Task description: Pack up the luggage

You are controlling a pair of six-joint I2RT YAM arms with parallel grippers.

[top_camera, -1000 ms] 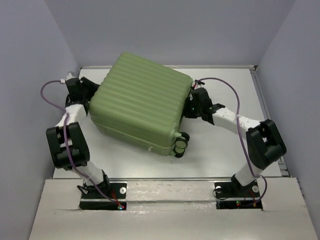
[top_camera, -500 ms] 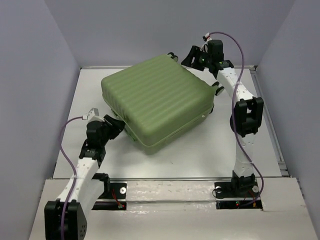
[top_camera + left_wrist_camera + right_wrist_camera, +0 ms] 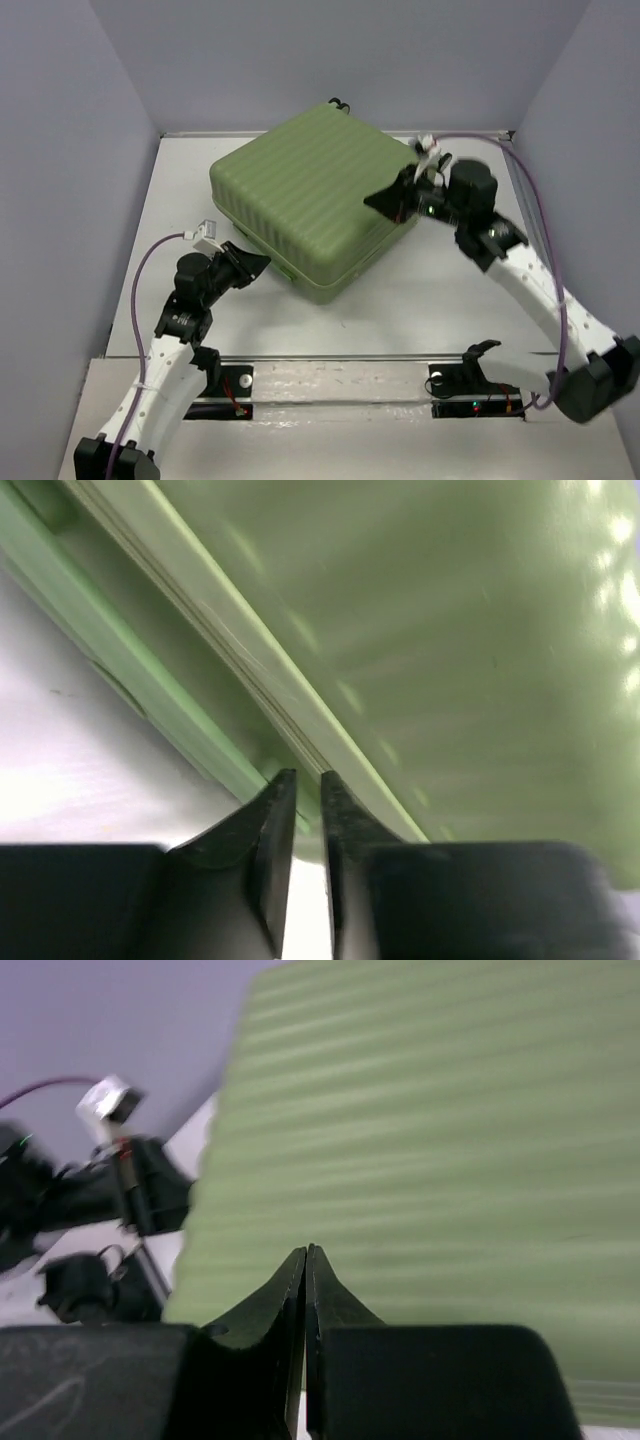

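The white counter carries the luggage, which lies flat and closed near the middle and the far side, turned so that one corner points to the arms (a pair of its wheels shows at the far corner). I judge that it will handle as a stiff, bulky thing. The ribbed shell looks smooth and probably slippery, and it is much too wide for any hand to span, so a hold is possible only at a thin part. That means the seam where the two halves meet, or a zipper pull, if one can be found. It probably slides on the counter more easily than it lifts. The right hand is above the right corner of the upper shell, fingers pressed together and holding nothing; whether it touches the ribs I cannot tell. The left hand is low at the near-left side, its tips just at the seam, fingers apart only by a thin slit, with nothing visible between them.
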